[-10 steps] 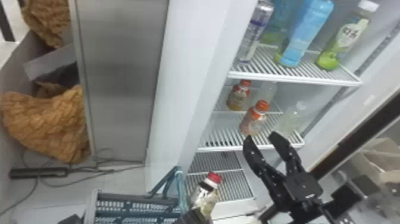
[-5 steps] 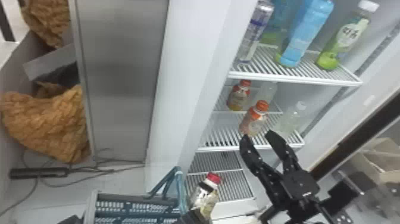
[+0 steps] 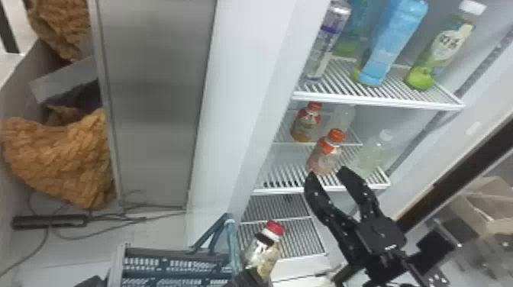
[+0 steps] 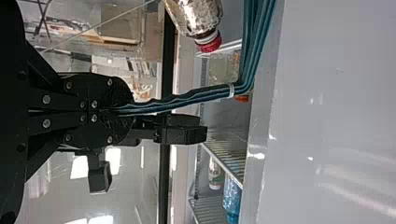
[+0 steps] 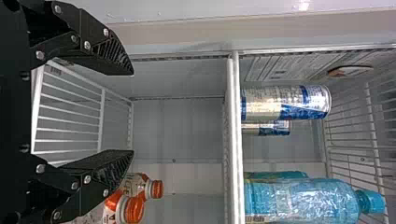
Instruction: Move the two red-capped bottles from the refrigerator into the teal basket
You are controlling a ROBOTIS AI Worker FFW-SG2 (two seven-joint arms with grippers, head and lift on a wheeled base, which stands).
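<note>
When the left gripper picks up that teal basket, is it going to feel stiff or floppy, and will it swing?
The teal basket looks like rigid plastic, so probably stiff; its perforated walls suggest it's light for its size. With the left gripper pinching just one spot on the handle, it may well swing.

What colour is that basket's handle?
Teal, with a small white band on it; the handle shows best in the left wrist view.
</note>
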